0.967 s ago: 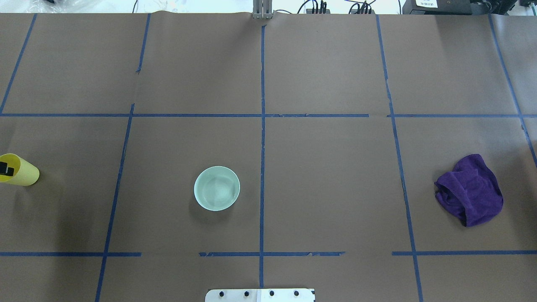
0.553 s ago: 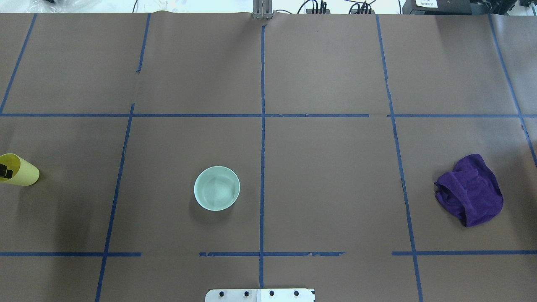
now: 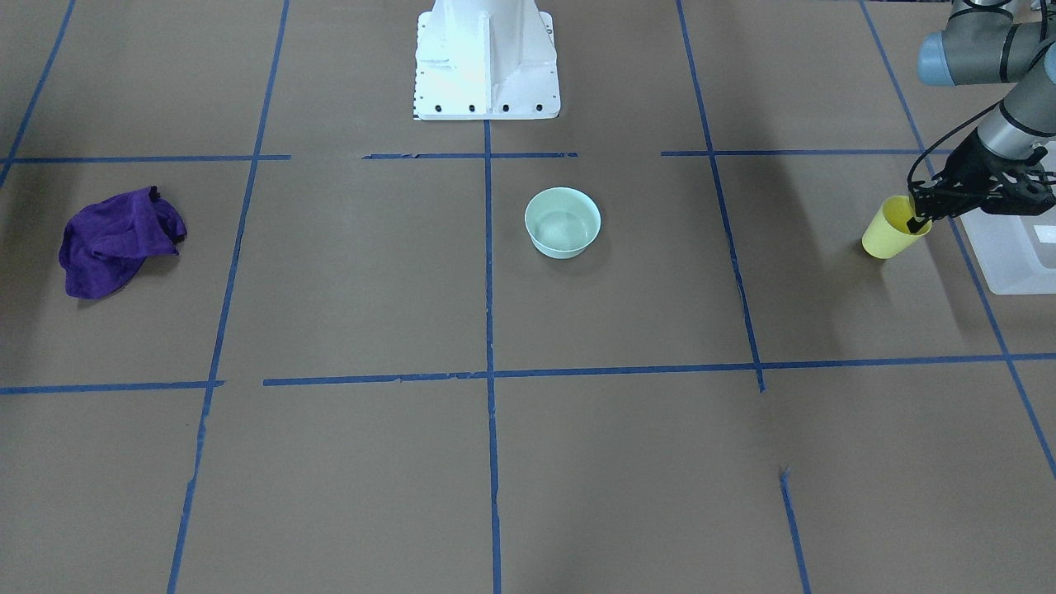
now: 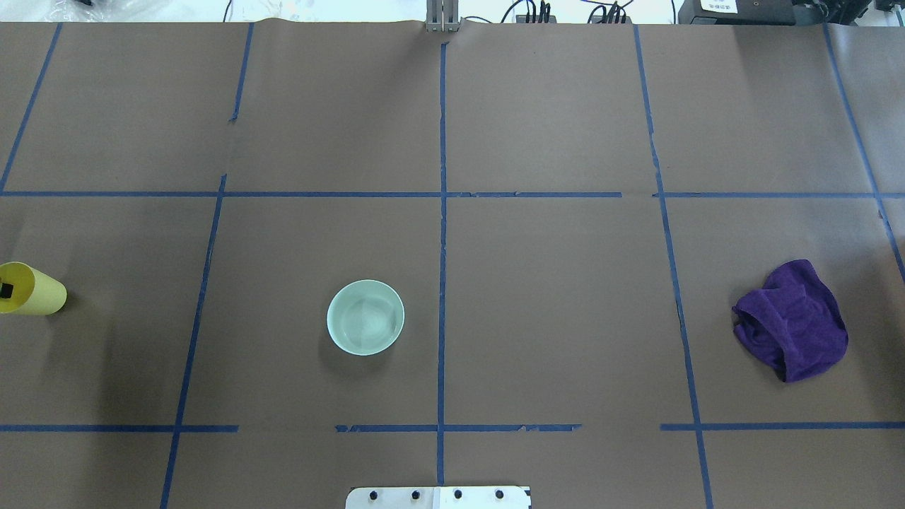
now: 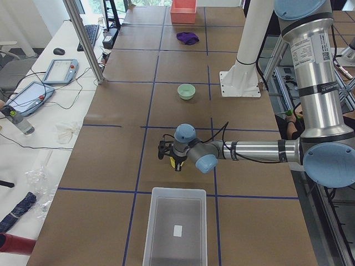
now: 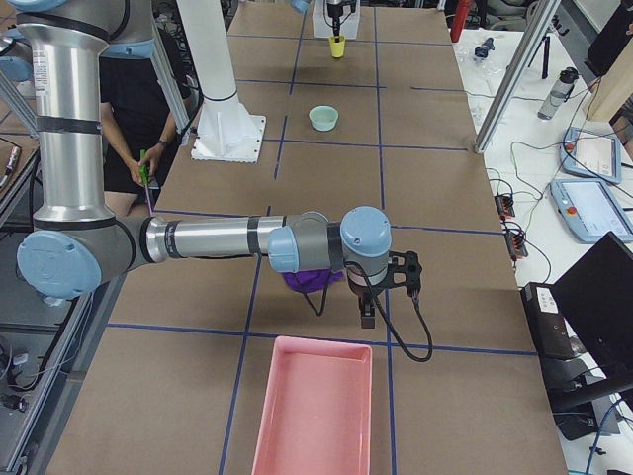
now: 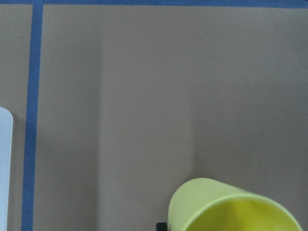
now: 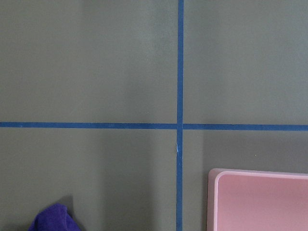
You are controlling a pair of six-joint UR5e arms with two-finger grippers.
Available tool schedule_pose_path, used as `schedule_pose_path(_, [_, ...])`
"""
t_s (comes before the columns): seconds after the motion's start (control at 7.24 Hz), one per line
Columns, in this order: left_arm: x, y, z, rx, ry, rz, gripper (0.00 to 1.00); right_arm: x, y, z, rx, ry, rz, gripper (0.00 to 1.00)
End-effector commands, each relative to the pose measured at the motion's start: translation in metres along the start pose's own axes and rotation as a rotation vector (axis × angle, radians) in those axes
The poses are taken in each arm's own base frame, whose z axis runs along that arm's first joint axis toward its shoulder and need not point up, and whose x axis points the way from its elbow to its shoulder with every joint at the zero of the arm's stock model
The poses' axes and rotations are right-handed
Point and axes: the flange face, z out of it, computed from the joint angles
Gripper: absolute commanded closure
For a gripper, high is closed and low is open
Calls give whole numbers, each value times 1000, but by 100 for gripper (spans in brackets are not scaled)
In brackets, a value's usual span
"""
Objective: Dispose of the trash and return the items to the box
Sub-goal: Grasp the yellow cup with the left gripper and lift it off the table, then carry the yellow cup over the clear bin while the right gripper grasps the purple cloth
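Note:
The yellow cup (image 3: 889,237) stands on the table at its left end, also in the overhead view (image 4: 39,295) and the left wrist view (image 7: 236,207). My left gripper (image 3: 914,223) is shut on its rim, one finger inside the cup and one outside. The frosted white box (image 3: 1011,247) stands right beside the cup, farther toward the table's end, and looks empty in the exterior left view (image 5: 176,227). My right gripper (image 6: 381,287) hovers near a purple cloth (image 6: 312,280); I cannot tell whether it is open or shut.
A pale green bowl (image 4: 365,317) stands left of the table's centre line. The purple cloth (image 4: 792,319) lies at the right. A pink bin (image 6: 312,411) sits at the right end of the table. The white robot base (image 3: 487,62) is at the near edge.
The cup and the finger inside it have drifted slightly left toward the overhead view's edge. The bowl and the cloth have not moved.

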Motion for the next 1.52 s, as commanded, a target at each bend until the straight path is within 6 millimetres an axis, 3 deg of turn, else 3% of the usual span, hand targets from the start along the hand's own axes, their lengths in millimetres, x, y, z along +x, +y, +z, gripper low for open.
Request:
schedule_pose_path(0.0, [-8,-11,-25,7,34,67,100,-2,6,11,-24,-24,50,0])
schedule_pose_path(0.14, [-8,-19,-40,-3,13,89,100,-11,9,22,-43,-34,30,0])
schedule_pose_path(0.41, [-15,-45,-100,-3,-70,117,100,-38,8,46,-75,-34,55,0])
schedule_pose_path(0.55, [-17,-67,-123,12,-94,139,100,-55,6,54,-58,-44,73,0])
schedule_pose_path(0.97, [-46,-92,-163,38,-170,185,100,-116,46,112,-10,-80,73,0])
schedule_pose_path(1.11, [-50,-100,-172,32,-180,202,100,-136,55,132,-35,-74,23,0])
schedule_pose_path(1.38, [-75,-106,-196,58,-256,236,100,-179,76,168,-82,-57,-85,0])
